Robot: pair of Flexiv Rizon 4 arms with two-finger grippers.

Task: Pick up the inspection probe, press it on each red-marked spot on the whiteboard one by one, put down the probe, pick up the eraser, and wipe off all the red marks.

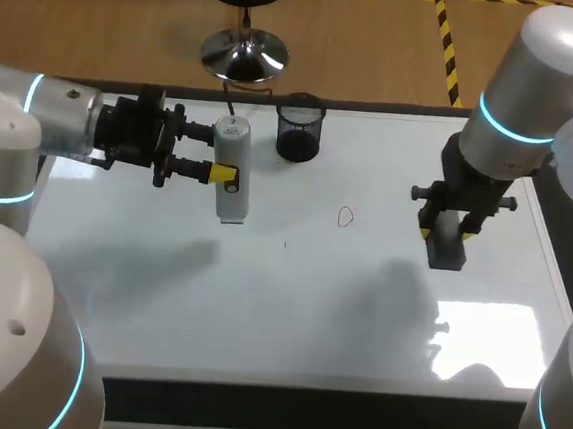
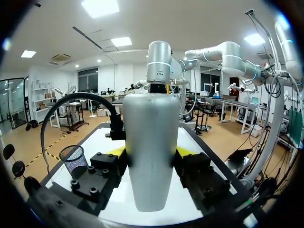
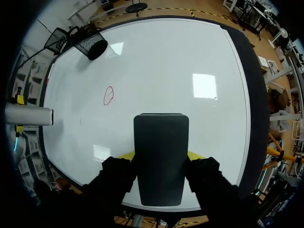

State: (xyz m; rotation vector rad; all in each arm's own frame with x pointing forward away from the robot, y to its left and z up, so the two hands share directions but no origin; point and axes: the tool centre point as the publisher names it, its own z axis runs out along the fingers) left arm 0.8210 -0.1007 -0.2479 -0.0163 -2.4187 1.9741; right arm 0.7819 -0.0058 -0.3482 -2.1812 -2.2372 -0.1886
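Observation:
The inspection probe [image 1: 232, 168], a pale grey cylinder with a cable at its top, is held upright above the whiteboard [image 1: 289, 305] at the back left. My left gripper [image 1: 221, 155] is shut on it from the side; in the left wrist view the probe [image 2: 151, 142] fills the space between the fingers. The eraser [image 1: 448, 244], a dark block, is held by my right gripper [image 1: 450, 229] at the board's right side; the right wrist view shows the eraser [image 3: 160, 156] between the fingers above the board. One red ring mark [image 1: 344, 217] [image 3: 109, 95] lies near the board's centre.
A black mesh cup [image 1: 299, 127] stands at the back of the board, right of the probe. A tiny dark speck [image 1: 285, 243] sits left of the red mark. The board's dark front edge [image 1: 310, 409] runs along the near side.

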